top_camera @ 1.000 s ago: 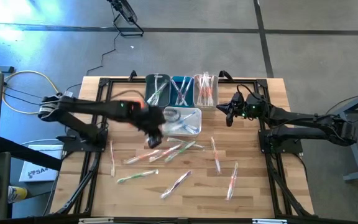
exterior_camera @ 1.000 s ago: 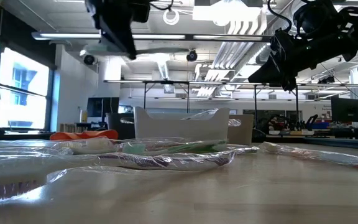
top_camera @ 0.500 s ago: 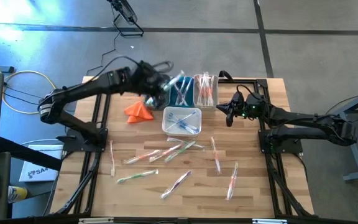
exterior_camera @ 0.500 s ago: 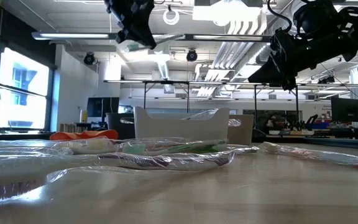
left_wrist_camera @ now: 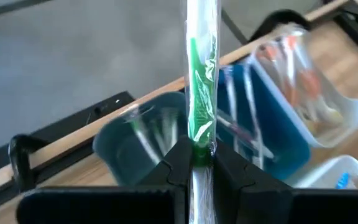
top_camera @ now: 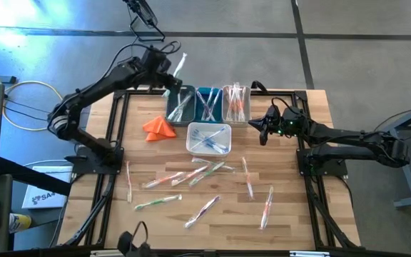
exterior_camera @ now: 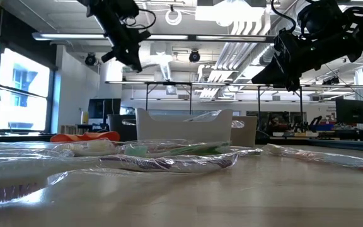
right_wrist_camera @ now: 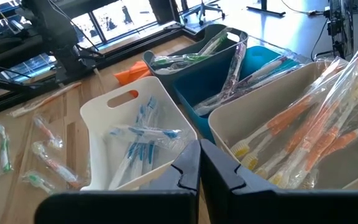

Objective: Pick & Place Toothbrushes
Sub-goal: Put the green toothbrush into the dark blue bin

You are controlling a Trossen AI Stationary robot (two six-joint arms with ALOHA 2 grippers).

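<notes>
Carried green toothbrush (left_wrist_camera: 199, 118) clamped in left gripper (left_wrist_camera: 196, 163) above grey-green bin (top_camera: 180, 104); next, lowering and release needed. Right gripper (right_wrist_camera: 199, 163) closed, empty, beside bins.

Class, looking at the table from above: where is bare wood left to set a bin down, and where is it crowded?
Bare wood lies left of the orange cloth, along the near edge, and at the right side beyond the loose toothbrushes. Crowded: the far edge with its bins and the table's middle.
</notes>
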